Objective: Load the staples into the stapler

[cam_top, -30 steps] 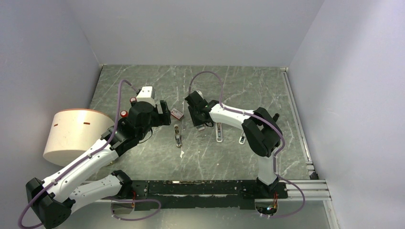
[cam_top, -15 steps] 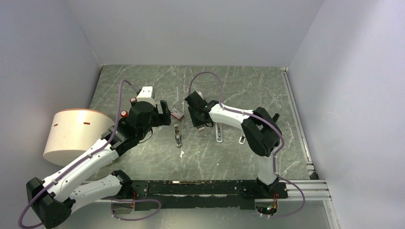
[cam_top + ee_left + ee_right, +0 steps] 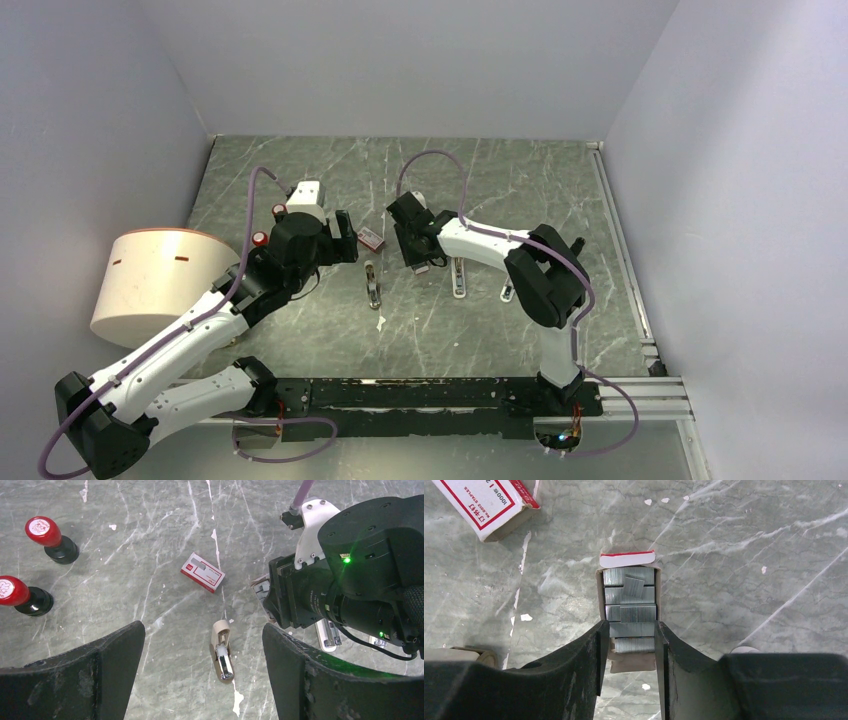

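top view
left hand (image 3: 346,238): spread wide above the worktop (image 3: 500,180), nothing between its fingers
right hand (image 3: 422,258): low over the worktop, just right of the red-and-white box (image 3: 371,237); the staples are hidden beneath it
stapler (image 3: 372,285): flat on the worktop between the two hands, nearer the arm bases
white drum (image 3: 150,285): at the left edge

left wrist view
left hand (image 3: 202,635): fingers (image 3: 100,675) far apart, holding nothing
stapler (image 3: 222,651): beige, below and between the fingers, grey metal showing on top, untouched
red-and-white box (image 3: 202,572): beyond the stapler, apart from it
red-capped stamps (image 3: 50,539): two, upright, at the left

right wrist view
right hand (image 3: 630,647): drawn in, part open over the near end of the staples, not gripping them
staples (image 3: 629,607): grey strips in an open card tray (image 3: 628,559) on the worktop, loose strips askew on top
red-and-white box (image 3: 489,502): upper left, apart from the tray
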Motion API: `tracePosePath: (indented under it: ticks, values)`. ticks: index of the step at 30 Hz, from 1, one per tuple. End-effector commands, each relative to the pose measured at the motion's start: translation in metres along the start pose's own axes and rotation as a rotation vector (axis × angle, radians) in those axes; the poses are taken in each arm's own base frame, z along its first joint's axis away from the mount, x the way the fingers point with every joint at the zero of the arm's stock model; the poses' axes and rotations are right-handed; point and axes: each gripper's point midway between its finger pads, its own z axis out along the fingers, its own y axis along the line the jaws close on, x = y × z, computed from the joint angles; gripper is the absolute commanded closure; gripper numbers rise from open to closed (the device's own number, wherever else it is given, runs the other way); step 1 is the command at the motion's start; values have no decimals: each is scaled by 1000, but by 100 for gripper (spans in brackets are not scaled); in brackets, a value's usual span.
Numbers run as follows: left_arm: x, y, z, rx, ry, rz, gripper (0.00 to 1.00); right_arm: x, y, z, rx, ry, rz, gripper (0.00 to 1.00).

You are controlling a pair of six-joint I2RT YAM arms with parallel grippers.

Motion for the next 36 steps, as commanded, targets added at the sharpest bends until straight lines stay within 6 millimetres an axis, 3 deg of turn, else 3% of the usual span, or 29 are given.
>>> tracePosePath:
  ticks: [1,32,36]
  values:
    - [-8,1,1,-7,-35,-10,8,-6,-1,-1,18,-10,8,57]
    - [-7,2,1,-9,-29,-7,8,-12,1,8,-25,-12,52,54]
    - [-7,2,0,-10,-31,-9,8,-12,-1,10,-27,-8,59,58]
